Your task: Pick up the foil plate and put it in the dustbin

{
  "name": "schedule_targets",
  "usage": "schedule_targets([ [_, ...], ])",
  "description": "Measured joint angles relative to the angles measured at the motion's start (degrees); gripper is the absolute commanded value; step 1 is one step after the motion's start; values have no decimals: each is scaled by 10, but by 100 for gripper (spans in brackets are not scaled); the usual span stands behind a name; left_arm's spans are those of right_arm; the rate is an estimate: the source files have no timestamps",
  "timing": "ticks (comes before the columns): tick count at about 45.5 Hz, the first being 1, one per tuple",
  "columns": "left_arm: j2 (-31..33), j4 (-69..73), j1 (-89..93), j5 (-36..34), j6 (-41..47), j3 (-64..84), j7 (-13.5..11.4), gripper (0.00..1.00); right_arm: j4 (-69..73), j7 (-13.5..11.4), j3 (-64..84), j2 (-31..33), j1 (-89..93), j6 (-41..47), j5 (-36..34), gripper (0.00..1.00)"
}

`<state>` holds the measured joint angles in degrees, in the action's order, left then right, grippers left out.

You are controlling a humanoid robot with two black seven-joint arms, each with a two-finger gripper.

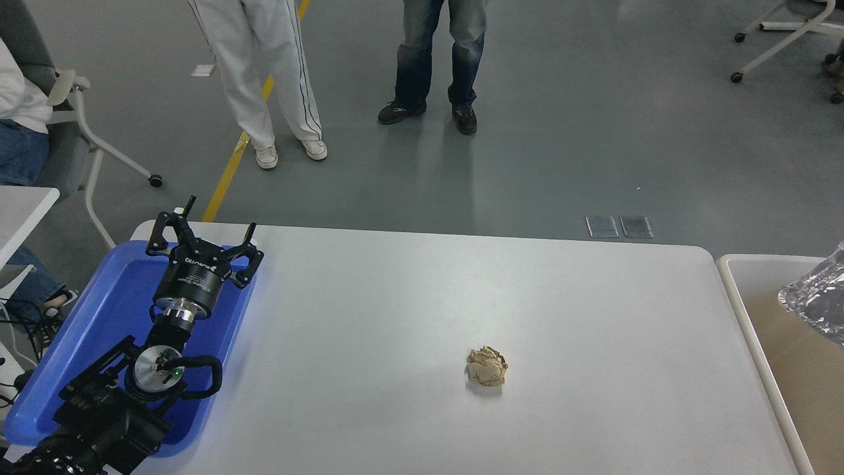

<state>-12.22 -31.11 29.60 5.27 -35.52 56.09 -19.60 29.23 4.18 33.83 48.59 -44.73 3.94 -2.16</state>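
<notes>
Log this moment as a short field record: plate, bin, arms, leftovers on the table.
foil plate: at the right edge of the picture, over the dustbin, partly cut off
left gripper: open, parked over the blue tray
right gripper: not in view
paper ball: on the white table, untouched

Grey floor (593,132), smooth, faintly reflective. Yellow line (231,168) runs diagonally on it, beyond the left gripper (201,232). Two people (435,59) stand further off. Grey wheeled chair (79,119) far left of the gripper; another chair (784,33) at the opposite far corner.
</notes>
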Motion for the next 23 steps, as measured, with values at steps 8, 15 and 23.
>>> schedule_targets([
  [8,0,0,0,0,0,0,0,100,-85,-1,-56,-56,58,-36,-11,0],
  [15,0,0,0,0,0,0,0,100,-128,-11,-88,-93,95,-81,-16,0],
  [23,0,0,0,0,0,0,-1,100,-149,-29,-110,-117,123,-127,-21,0],
])
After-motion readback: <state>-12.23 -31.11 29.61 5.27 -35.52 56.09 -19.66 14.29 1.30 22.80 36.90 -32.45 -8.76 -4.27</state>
